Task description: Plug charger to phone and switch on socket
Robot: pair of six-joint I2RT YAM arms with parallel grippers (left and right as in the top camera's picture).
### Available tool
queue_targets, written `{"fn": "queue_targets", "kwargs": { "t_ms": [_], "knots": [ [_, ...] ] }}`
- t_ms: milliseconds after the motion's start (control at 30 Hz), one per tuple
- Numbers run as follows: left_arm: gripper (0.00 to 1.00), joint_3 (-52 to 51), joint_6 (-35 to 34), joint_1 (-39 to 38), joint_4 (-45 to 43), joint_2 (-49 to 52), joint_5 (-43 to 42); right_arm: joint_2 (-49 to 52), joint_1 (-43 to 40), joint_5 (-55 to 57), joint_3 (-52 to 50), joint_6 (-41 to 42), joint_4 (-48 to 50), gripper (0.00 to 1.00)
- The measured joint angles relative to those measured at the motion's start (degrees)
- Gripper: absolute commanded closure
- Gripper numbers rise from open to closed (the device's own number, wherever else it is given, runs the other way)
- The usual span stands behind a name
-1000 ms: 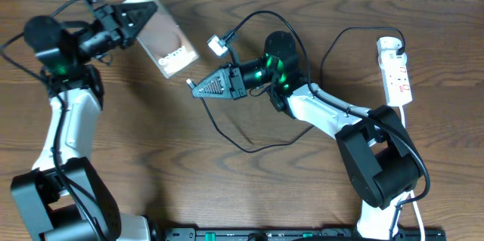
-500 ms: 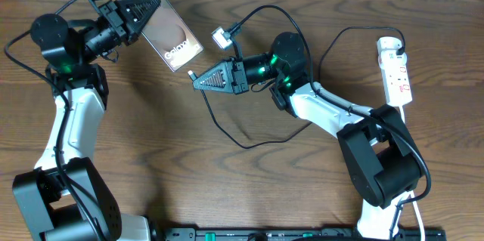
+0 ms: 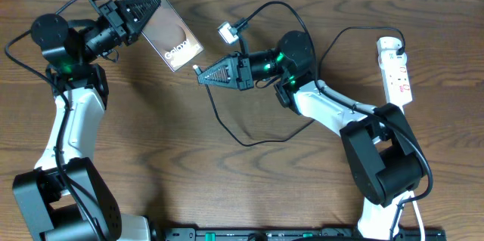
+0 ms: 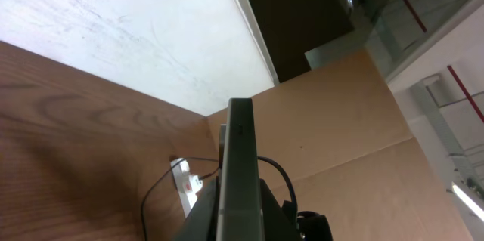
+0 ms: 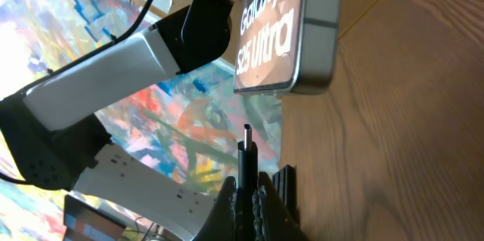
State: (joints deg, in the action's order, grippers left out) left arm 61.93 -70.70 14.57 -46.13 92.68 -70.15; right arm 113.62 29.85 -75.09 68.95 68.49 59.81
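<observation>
Dark wood table (image 3: 151, 158), overhead: left gripper (image 3: 144, 8) clamped on far-left end of phone (image 3: 175, 37). Phone's long axis ran far-left to near-right, with its near short edge facing my right gripper (image 3: 203, 76), just beside. Right fingers pinched charger (image 3: 242, 144) behind plug. Socket (image 3: 397, 71) far right, well apart.
Left wrist: phone edge-on, fingers hidden.
Right wrist: plug tip (image 5: 247, 144) short of phone's edge, slightly left of it. Read "Galaxy S25 Ultra".

The phone (image 3: 178, 41) has a glossy brown face, white "Galaxy S25 Ultra" lettering and a silver-grey edge. The charger (image 5: 246, 144) is black. The socket (image 3: 396, 73) is white with red marks. The surface (image 3: 227, 196) is dark brown woodgrain.
</observation>
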Motion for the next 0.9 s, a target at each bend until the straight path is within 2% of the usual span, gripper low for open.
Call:
{"fn": "queue_targets", "kwargs": {
  "t_ms": [900],
  "knots": [
    [0.93, 0.02, -0.24, -1.7, 0.48, 0.0, -1.51, 0.0, -0.15, -0.22, 0.0, -0.46, 0.02, 0.99]
  ]
}}
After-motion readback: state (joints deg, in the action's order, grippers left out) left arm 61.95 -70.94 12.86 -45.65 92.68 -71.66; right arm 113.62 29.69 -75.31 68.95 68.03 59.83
